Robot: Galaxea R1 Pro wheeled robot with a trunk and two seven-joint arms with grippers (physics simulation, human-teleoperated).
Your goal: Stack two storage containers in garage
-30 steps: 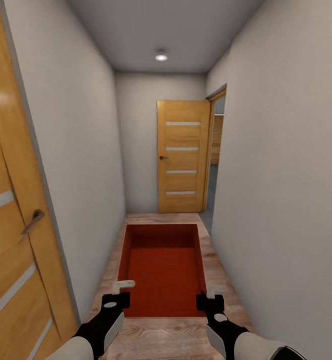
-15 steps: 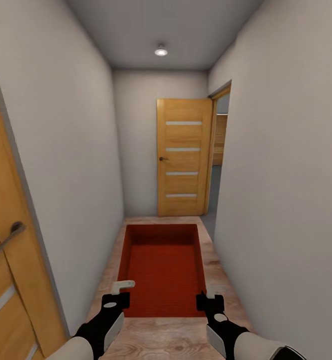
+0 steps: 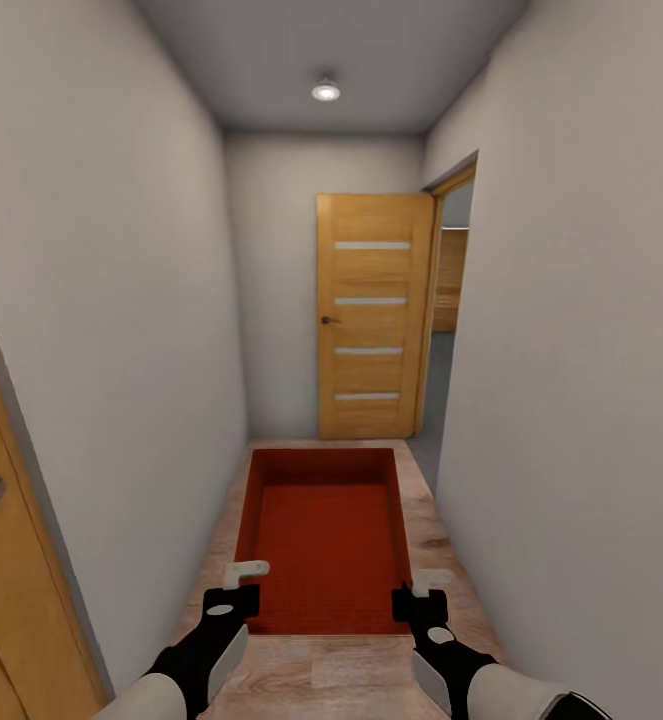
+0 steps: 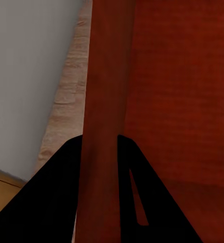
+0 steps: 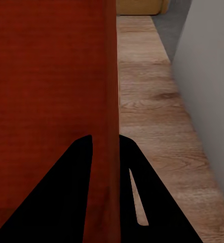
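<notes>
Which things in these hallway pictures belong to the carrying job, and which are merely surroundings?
Job:
- storage container, held by both side walls
- left pincer, shut on its left wall
- right pincer, shut on its right wall

Surroundings:
- open wooden door ahead
- ceiling light
- wood-plank floor

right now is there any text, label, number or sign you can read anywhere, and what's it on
None: no readable text, label, brand, number or sign in any view.
storage container: plain orange-red walls and floor, no marking.
wooden door: only pale horizontal strips and a handle, no lettering.
hallway walls: bare.
left tool and right tool, each gripping a container wall: no markings.
</notes>
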